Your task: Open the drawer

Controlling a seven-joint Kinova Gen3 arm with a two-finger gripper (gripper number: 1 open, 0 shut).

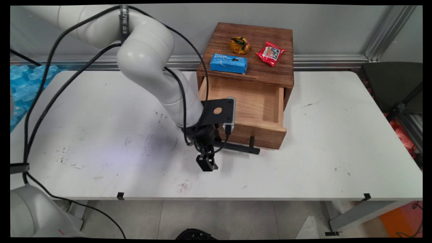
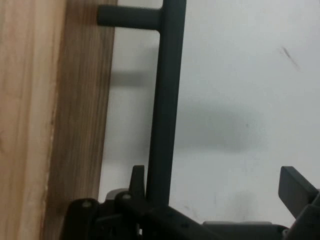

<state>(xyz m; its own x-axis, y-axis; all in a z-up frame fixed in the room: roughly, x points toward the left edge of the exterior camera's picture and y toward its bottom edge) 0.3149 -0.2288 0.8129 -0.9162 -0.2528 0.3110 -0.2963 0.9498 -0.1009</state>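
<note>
Nearest the table's (image 1: 303, 175) front edge hangs the black gripper (image 1: 206, 164), its fingers spread apart and clasping nothing; in the hand view one finger (image 2: 136, 180) sits just beside the drawer's black handle bar (image 2: 165, 100), the other (image 2: 296, 192) well clear over bare table. Behind it the wooden box's (image 1: 249, 57) drawer (image 1: 251, 111) stands pulled out, and on the box's top lie a blue carton (image 1: 228, 63), a yellowish lump (image 1: 240, 45) and a red packet (image 1: 270, 53). A sideways swing could knock the handle and shift the drawer or the whole box; hanging cables (image 1: 184, 101) might catch on the drawer's corner. Open room lies left and right of the box, less toward the front edge.
</note>
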